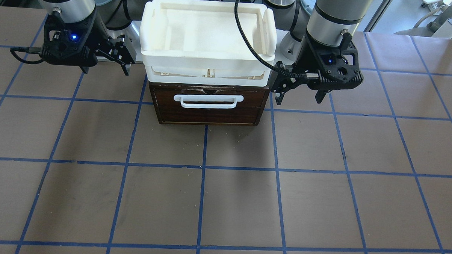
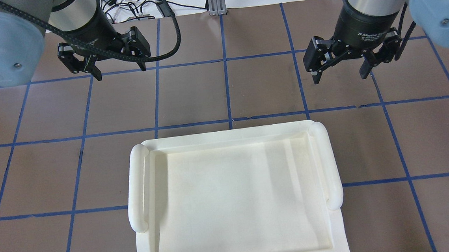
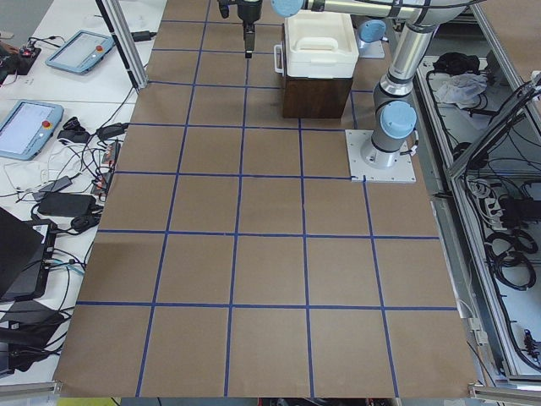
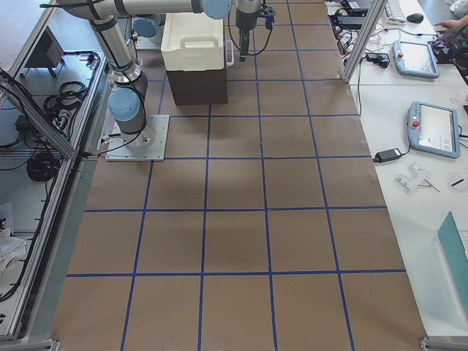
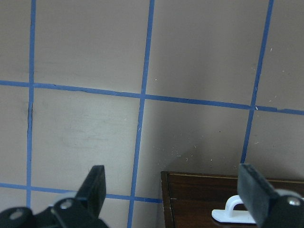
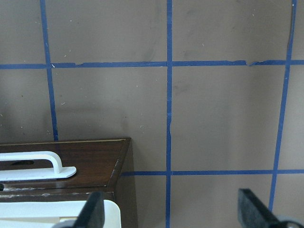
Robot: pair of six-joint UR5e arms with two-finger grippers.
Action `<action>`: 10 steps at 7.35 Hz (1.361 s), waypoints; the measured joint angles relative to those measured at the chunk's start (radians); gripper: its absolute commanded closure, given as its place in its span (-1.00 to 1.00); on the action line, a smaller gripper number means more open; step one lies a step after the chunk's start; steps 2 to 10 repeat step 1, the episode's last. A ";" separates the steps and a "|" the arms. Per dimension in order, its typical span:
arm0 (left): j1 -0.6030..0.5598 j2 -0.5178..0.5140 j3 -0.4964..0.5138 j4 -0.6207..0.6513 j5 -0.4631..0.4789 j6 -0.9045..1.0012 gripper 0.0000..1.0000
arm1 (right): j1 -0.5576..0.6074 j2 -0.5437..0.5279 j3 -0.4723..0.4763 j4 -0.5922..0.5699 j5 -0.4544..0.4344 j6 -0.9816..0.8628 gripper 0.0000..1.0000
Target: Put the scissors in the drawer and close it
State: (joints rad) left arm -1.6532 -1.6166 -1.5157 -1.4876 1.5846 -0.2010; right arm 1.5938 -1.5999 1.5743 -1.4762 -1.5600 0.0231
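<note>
The drawer [image 1: 208, 113] shows its dark brown front panel with the white bar handle [image 1: 208, 101]; the front sits flush with its wooden box, shut. The scissors show in no view. My left gripper [image 1: 298, 97] hangs open and empty beside the box's side, above the table; it also shows in the overhead view [image 2: 120, 72]. My right gripper [image 1: 106, 68] hangs open and empty at the other side [image 2: 339, 77]. The left wrist view shows the drawer front's corner [image 5: 199, 194], and the right wrist view shows the other corner [image 6: 90, 161].
A white plastic tray [image 2: 136, 187], empty, stands on top of the drawer box [image 3: 317, 97]. Brown table paper with a blue tape grid [image 1: 202, 201] spreads in front. Tablets and cables lie on side benches [image 4: 431, 128].
</note>
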 measured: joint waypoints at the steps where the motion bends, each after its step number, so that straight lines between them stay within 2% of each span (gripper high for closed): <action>1: 0.000 0.000 0.000 0.001 0.000 0.000 -1.00 | 0.000 0.000 0.000 0.001 0.000 0.000 -1.00; 10: 0.000 0.000 0.000 0.001 0.000 0.000 -1.00 | 0.000 0.000 0.000 0.001 0.000 0.000 -1.00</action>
